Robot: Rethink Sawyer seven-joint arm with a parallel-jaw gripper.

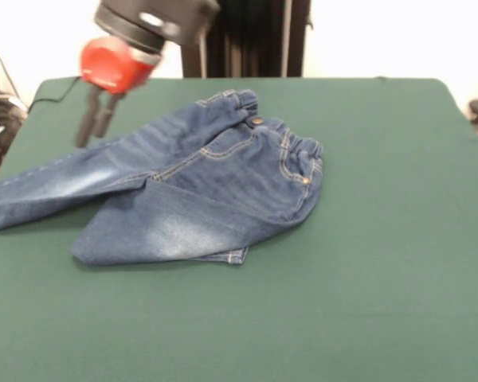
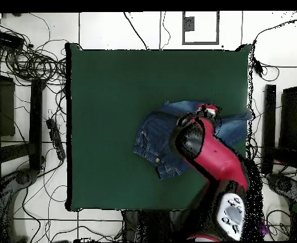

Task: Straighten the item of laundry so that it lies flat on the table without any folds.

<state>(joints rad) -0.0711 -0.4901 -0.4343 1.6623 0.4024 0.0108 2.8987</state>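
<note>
The blue denim jeans lie on the green table, left of the middle. The elastic waistband points right and back. One leg stretches out to the picture's left edge. The other leg is folded over, with a hemmed cuff showing under its near edge. My gripper hangs at the upper left, above the jeans, open and holding nothing. In the overhead view my red arm covers part of the jeans.
The robot's dark pedestal stands behind the table's far edge. Cables and dark equipment lie on the floor round the table. A black cable runs onto the far left corner.
</note>
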